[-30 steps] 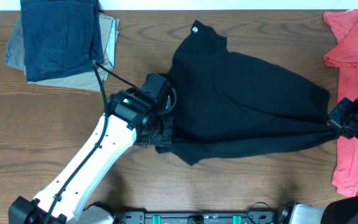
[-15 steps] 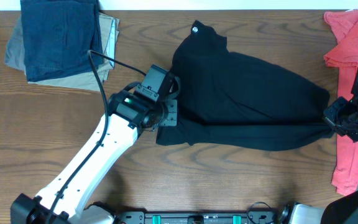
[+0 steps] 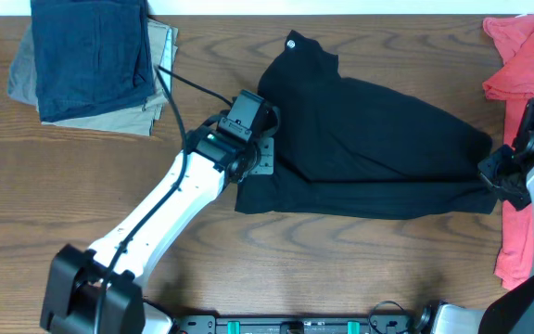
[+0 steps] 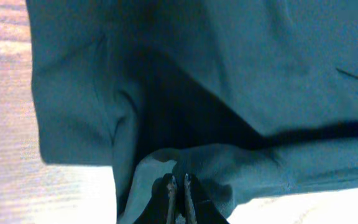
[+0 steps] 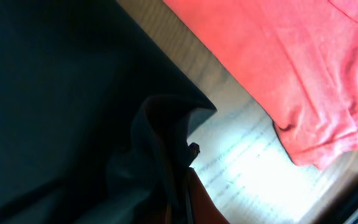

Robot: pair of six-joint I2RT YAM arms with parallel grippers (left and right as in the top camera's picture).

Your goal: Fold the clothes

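Evidently I had both ends of the near edge pinched so that the cloth ran straight between the arms. That is how I read the long, even band along the front of the black shirt [image 3: 369,139]. The left claw [image 4: 179,186] was clenched. Its wrist camera showed the two fingers pressed together with a bunch of dark fabric gathered around them, so I judged it was gripping the shirt's left corner. The right claw [image 5: 182,168] was likewise clamped on a puckered corner of the same fabric, right at the shirt's edge, with bare wooden table [image 3: 341,278] just beyond it.

The shirt itself lay across the middle of the table. A sleeve, with a small white logo print [image 3: 292,42], pointed toward the far side, and the body spread from the left claw across to the right one. It was a rough, slanted shape, so I judged the fold was only partly made.

The coral-red T-shirt [image 3: 517,56] lay near the right claw but apart from the black fabric. The folded navy-blue garment [image 3: 91,56], stacked on a khaki one [image 3: 160,56], sat well away at the far left corner.
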